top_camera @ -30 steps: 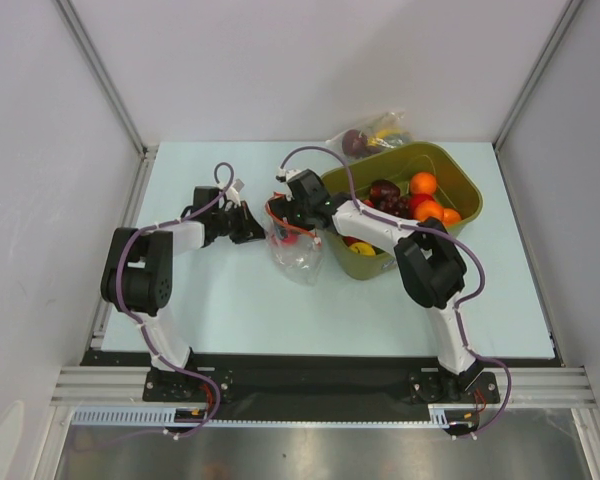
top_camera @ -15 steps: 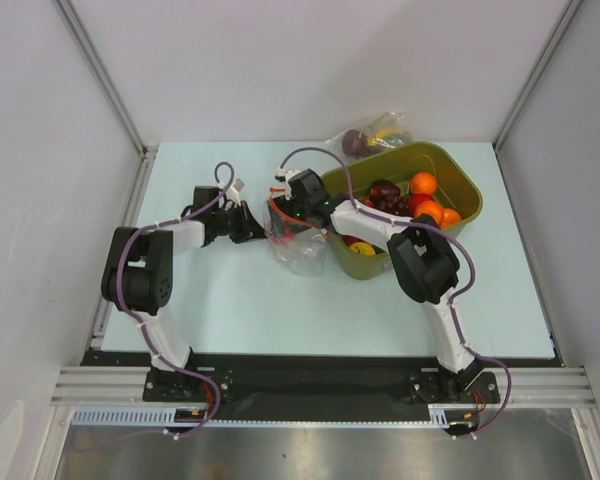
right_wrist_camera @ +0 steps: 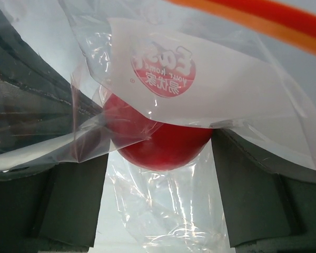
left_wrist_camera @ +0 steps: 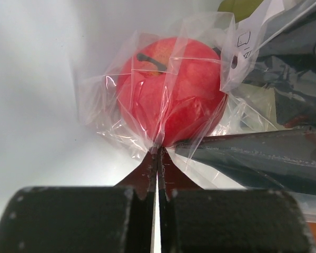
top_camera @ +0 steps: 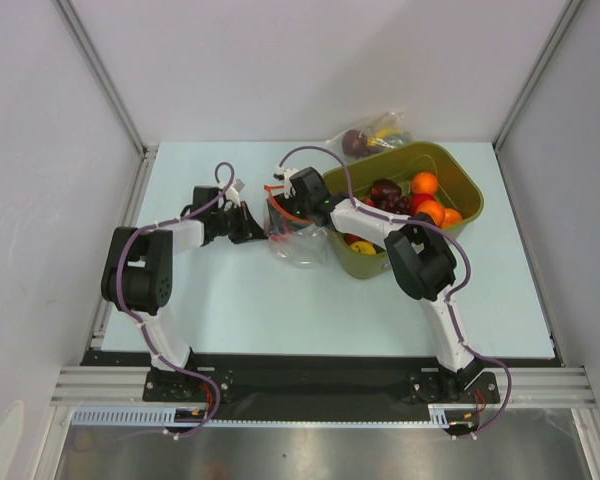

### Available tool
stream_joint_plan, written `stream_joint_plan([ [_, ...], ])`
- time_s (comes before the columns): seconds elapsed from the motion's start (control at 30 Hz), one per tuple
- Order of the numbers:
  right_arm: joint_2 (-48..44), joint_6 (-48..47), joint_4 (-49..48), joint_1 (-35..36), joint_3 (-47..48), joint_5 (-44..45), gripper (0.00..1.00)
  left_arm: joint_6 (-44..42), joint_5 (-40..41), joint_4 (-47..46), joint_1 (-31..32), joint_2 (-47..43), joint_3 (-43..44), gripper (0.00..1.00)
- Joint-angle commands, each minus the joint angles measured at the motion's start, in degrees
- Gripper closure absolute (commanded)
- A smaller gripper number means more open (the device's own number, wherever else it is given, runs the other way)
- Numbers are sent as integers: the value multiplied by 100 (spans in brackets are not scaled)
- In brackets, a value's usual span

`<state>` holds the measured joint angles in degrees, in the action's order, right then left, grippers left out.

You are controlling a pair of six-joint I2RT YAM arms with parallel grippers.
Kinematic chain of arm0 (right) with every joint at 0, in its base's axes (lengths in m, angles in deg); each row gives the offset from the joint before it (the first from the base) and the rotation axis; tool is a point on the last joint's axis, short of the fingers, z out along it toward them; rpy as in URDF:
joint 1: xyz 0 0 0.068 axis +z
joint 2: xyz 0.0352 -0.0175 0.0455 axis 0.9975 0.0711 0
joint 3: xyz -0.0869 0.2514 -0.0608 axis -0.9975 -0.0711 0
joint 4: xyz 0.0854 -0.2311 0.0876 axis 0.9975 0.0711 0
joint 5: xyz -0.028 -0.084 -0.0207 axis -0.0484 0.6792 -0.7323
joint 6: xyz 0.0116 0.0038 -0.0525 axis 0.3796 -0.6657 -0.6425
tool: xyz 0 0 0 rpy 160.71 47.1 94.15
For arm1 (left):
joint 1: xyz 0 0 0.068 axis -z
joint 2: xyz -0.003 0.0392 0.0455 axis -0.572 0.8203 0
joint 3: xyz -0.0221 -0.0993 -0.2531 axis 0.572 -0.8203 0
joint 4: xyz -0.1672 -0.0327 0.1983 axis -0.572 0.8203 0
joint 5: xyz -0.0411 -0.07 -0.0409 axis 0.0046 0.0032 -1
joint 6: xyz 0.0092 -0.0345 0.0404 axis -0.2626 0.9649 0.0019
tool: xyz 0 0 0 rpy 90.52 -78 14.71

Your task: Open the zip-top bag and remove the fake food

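Compared with one second ago, the zip-top bag lies shorter on the worktop. Its lower end is drawn up toward the two hands, and the elbow of the right arm has moved a little to the left. The left arm has not moved. The top view shows the bag between the left hand and the right hand, just beside the olive bin, but the bag's content is hard to see there. The left wrist view shows it: a red apple is inside the clear plastic, and the left hand is clenched on a fold of the bag just before the apple. The right wrist view shows the red-orange zip strip above and a white label with red print. There the right hand is gripping, its fingers wide apart with the apple between them.
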<state>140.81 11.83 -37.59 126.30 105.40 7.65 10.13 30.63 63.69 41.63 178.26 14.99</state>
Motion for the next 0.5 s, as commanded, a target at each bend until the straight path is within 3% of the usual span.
stream_joint_plan([
  [0.0, -120, 36, -72, 31, -56, -17, 62, -222, -47, 179, 64, -25, 213, 100],
  [0.13, -576, 45, 139, -4, -171, 352, 64, -126, 383, 470, -15, -148, 283, 100],
  [0.47, -1148, 27, 1272, 66, -153, 713, 63, 42, 604, 558, -244, -288, 380, 100],
])
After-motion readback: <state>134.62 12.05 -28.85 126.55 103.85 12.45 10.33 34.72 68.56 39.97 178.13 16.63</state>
